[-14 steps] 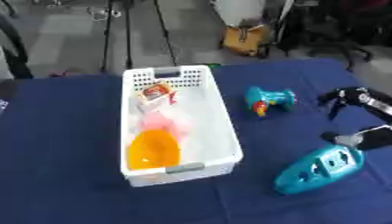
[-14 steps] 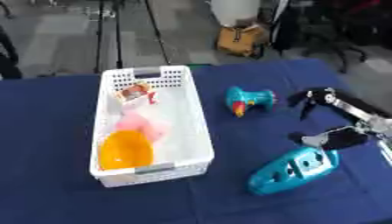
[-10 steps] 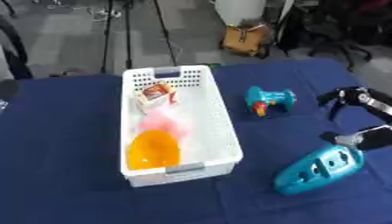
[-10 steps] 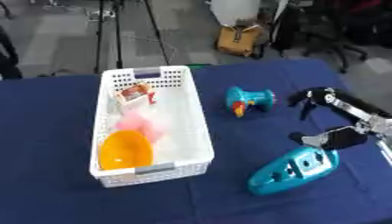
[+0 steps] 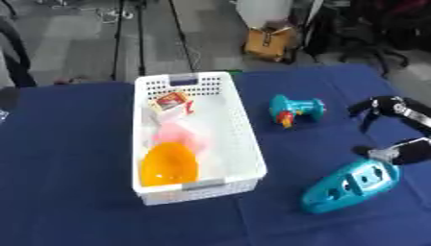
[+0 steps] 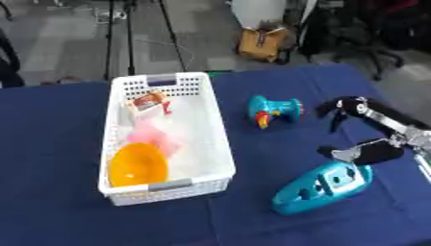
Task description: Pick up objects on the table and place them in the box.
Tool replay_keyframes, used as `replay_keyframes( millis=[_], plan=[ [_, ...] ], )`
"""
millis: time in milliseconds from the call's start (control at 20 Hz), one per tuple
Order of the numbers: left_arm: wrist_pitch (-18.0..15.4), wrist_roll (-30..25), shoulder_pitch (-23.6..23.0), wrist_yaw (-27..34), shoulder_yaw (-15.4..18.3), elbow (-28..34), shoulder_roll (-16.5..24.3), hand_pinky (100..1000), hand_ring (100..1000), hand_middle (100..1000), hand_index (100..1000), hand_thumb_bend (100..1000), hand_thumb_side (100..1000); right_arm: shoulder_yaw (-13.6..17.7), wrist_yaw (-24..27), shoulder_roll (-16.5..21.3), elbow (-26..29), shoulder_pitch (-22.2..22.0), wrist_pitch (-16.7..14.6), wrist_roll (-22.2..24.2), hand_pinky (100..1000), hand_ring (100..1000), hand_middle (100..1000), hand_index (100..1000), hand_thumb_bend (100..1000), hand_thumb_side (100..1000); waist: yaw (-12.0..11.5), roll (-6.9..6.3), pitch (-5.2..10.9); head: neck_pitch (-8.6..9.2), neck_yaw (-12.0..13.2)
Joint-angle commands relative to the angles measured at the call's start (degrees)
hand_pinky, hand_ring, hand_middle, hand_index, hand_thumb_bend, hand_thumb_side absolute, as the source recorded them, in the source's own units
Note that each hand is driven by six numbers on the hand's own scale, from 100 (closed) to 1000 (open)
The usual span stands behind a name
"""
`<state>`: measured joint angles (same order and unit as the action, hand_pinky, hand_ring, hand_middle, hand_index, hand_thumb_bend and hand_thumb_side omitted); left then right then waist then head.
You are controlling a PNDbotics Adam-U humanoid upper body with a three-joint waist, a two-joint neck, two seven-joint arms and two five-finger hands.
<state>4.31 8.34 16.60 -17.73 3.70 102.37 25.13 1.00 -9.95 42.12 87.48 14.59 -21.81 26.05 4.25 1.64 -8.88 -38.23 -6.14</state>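
Comparing against 0.7 s ago, I see nothing moved: my right hand (image 6: 370,132) stays spread, ungrasping, beside the teal toy (image 6: 324,186), right of the white box (image 6: 221,144).

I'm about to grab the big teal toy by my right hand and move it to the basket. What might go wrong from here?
The right hand sits at one end of the long teal toy, so an end grip may let it swing or slip. The white basket already holds an orange bowl, a pink item and a small packet, so space looks tight. The smaller teal toy lies near the carry path.
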Motion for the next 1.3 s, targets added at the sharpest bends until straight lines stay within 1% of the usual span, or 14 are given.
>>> replay_keyframes(
  millis=[50, 200, 250, 350, 600, 650, 800, 850, 1050, 1300],
  plan=[
    [-0.05, -0.21, 0.40, -0.25, 0.01, 0.98, 1.63, 506, 667, 734, 830, 725, 723, 0.19, 0.25, 2.59, 0.83, 0.60, -0.15, 0.27, 684, 570, 724, 858, 463, 256, -0.06, 0.04, 0.93, 0.21, -0.01],
    [-0.06, -0.27, 0.33, -0.26, 0.01, 0.97, 1.69, 506, 667, 734, 830, 725, 723, -0.17, 0.09, 2.94, 0.76, 0.92, -0.28, 0.55, 685, 572, 725, 858, 465, 256, -0.02, 0.04, 0.93, 0.07, 0.01],
    [-0.06, -0.31, 0.32, -0.27, -0.03, 0.95, 1.75, 506, 668, 734, 830, 725, 723, -0.44, -0.18, 3.37, 0.74, 1.10, -0.37, 0.82, 695, 595, 734, 848, 493, 278, 0.00, 0.11, 0.97, -0.03, -0.09],
    [-0.06, -0.37, 0.31, -0.29, -0.09, 0.90, 1.79, 506, 668, 734, 830, 724, 724, -0.96, -1.51, 4.22, 0.70, 1.45, -0.69, 1.26, 697, 600, 736, 846, 495, 278, -0.01, 0.15, 1.01, -0.11, -0.14],
    [-0.02, -0.66, 0.30, -0.31, -0.25, 0.69, 1.80, 507, 670, 737, 831, 720, 730, -2.97, -4.74, 4.90, 0.48, 2.21, -2.13, 2.51, 707, 624, 744, 841, 502, 278, -0.04, 0.16, 0.94, -0.35, -0.21],
    [-0.03, -0.74, 0.32, -0.32, -0.29, 0.68, 1.81, 507, 671, 737, 832, 718, 732, -3.37, -5.31, 5.06, 0.44, 2.33, -2.42, 2.83, 717, 656, 753, 836, 506, 277, -0.07, 0.18, 0.92, -0.39, -0.25],
    [-0.07, -0.87, 0.38, -0.33, -0.40, 0.65, 1.80, 507, 671, 737, 832, 719, 733, -4.91, -7.80, 5.47, 0.31, 2.90, -3.49, 4.44, 722, 679, 758, 834, 506, 277, -0.18, 0.20, 0.88, -0.43, -0.36],
    [-0.08, -0.91, 0.39, -0.32, -0.44, 0.65, 1.80, 507, 672, 738, 832, 718, 734, -5.34, -8.91, 5.57, 0.18, 3.13, -3.90, 4.90, 730, 711, 766, 830, 508, 275, -0.22, 0.22, 0.88, -0.44, -0.42],
    [-0.14, -1.03, 0.39, -0.27, -0.55, 0.63, 1.77, 508, 672, 738, 832, 716, 733, -7.01, -13.35, 5.48, -1.99, 4.12, -5.58, 5.52, 735, 737, 773, 826, 508, 275, -0.39, 0.30, 0.90, -0.37, -0.61],
    [-0.18, -1.09, 0.44, -0.23, -0.59, 0.65, 1.78, 508, 672, 738, 832, 715, 734, -8.42, -15.99, 4.77, -4.98, 5.21, -7.12, 5.63, 739, 752, 776, 825, 509, 276, -0.53, 0.30, 0.93, -0.27, -0.68]
  ],
)
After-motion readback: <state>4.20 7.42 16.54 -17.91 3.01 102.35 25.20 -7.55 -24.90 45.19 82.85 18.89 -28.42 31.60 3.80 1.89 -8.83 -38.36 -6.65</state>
